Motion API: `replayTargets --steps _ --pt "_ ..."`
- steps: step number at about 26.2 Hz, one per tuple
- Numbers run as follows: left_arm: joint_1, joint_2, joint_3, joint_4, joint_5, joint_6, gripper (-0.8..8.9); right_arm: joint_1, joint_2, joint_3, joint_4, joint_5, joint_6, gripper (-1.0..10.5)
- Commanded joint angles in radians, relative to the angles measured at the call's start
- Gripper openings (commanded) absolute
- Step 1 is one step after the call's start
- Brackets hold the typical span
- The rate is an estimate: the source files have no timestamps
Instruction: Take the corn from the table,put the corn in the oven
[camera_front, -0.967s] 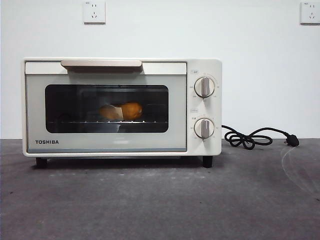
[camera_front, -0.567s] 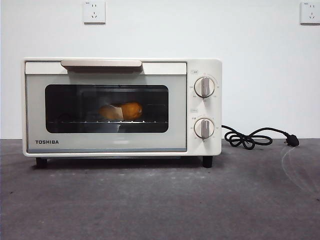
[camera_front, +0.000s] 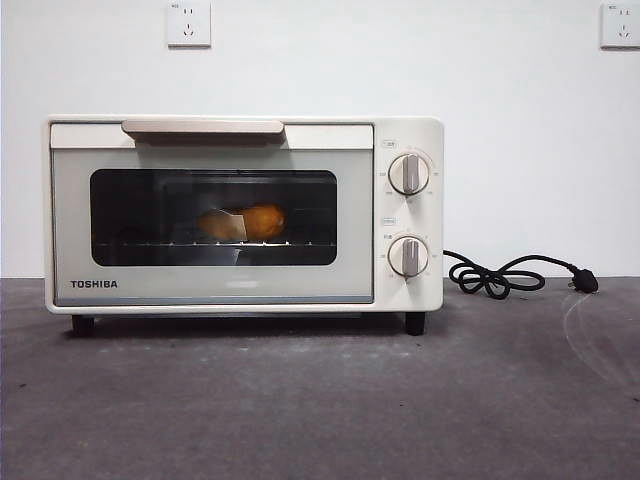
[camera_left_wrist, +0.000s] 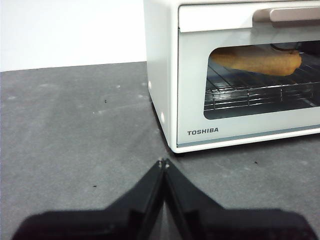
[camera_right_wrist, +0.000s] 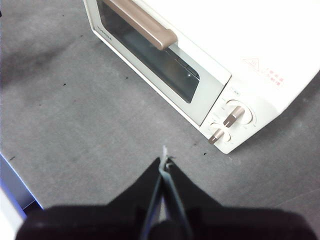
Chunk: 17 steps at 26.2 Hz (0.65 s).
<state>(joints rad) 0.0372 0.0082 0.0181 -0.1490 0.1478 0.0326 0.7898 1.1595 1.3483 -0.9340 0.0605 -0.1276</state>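
With the door shut, the oven (camera_front: 243, 213) stands on the table (camera_front: 320, 400) toward its far edge, left of centre in the front view, its dark glass window facing me. Through that glass I see the corn (camera_front: 243, 222) lying on its side on the wire rack inside, about the middle of the window, well clear of the table surface. The long handle (camera_front: 203, 127) runs along the top of the door, and the two knobs (camera_front: 408, 173) sit one above the other on the right panel. The black cord (camera_front: 505, 275) trails from the oven's right side and lies looped on the table by the wall. My left gripper (camera_left_wrist: 163, 162) hangs over bare table near the oven's front left corner, its two jaws pressed together with nothing between them. My right gripper (camera_right_wrist: 164, 161) hangs above the table in front of the oven's knob end, jaws likewise pressed together and holding nothing. Neither touches the oven.
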Motion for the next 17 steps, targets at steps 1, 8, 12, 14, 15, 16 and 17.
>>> replayTargets --steps 1,8,12,14,15,16,17 --pt "0.003 -0.002 -0.008 0.008 0.001 -0.010 -0.03 0.000 0.003 0.000 0.010 0.031 -0.074 0.0" --pt "0.003 -0.002 -0.008 0.008 0.001 -0.010 -0.03 -0.106 0.003 -0.001 0.126 0.178 -0.112 0.0" --pt "0.003 -0.002 -0.008 0.008 0.001 -0.010 -0.03 -0.283 0.003 -0.002 0.182 0.008 -0.108 0.0" --pt "0.003 -0.001 -0.008 0.008 0.001 -0.010 -0.03 -0.372 0.003 -0.005 0.179 -0.100 -0.106 0.0" --pt "0.003 -0.001 -0.008 0.008 0.001 -0.010 -0.03 -0.420 0.003 -0.007 0.179 -0.142 -0.102 0.0" --pt "0.003 -0.001 -0.008 0.008 0.001 -0.010 -0.03 -0.467 0.003 -0.010 0.179 -0.169 -0.095 0.0" --pt "0.003 -0.001 -0.008 0.008 0.000 -0.010 -0.03 -0.505 0.003 -0.012 0.180 -0.179 -0.087 0.0"
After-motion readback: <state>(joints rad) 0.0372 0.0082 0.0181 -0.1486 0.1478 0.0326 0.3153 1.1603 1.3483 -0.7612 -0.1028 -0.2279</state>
